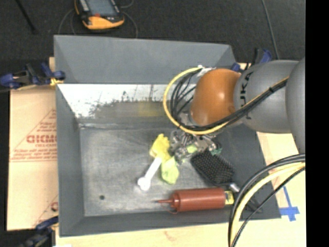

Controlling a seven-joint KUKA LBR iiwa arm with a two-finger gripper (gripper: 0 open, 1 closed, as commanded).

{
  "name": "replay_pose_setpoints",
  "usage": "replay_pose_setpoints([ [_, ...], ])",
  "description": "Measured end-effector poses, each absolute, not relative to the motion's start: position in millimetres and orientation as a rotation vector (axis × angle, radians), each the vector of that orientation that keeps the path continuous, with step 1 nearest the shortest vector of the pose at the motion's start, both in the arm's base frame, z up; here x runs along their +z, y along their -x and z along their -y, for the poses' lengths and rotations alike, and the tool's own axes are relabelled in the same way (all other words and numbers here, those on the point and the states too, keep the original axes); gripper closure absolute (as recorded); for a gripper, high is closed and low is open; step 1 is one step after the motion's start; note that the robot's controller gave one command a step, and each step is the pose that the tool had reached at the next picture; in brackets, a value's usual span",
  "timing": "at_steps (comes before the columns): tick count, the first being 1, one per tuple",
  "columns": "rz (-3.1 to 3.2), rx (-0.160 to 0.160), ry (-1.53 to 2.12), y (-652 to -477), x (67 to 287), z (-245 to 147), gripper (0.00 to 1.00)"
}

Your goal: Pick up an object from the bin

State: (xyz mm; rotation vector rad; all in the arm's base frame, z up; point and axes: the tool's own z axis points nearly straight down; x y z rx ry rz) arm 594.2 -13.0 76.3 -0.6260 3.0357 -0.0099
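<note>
The left half of the grey bin (103, 158) is bare floor. The things lie together right of the middle.

First from the left is a white stick with a rounded end (148, 178). It runs slantwise, its low end toward the near left and its upper end rising to the right, toward the gripper. At its upper end sits a bright yellow piece (160, 146), and just below that a soft yellow-green lump (169, 172) touches the stick.

The gripper (184, 144) is low in the bin just right of the yellow piece, under the orange cover (216, 95) and its cable loops. It is so close to the piece that it may be touching it, but I cannot tell whether it is apart or together, or whether anything is in it. The yellow piece looks small, crumpled and light.

To the right of the gripper a black bristled brush (212, 168) lies slantwise. Along the near wall lies a red-brown bottle (198, 199), its nozzle pointing left.

The yellow piece and the stick are the nearest things, so I judge them the likeliest pick. A grip across the stick's slant would suit.
</note>
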Motion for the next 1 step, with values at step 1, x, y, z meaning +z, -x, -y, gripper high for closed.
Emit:
replay_pose_setpoints([
  [1, -3.062, -0.006, 0.629, -591.7, 89.4, 13.8, 1.00],
])
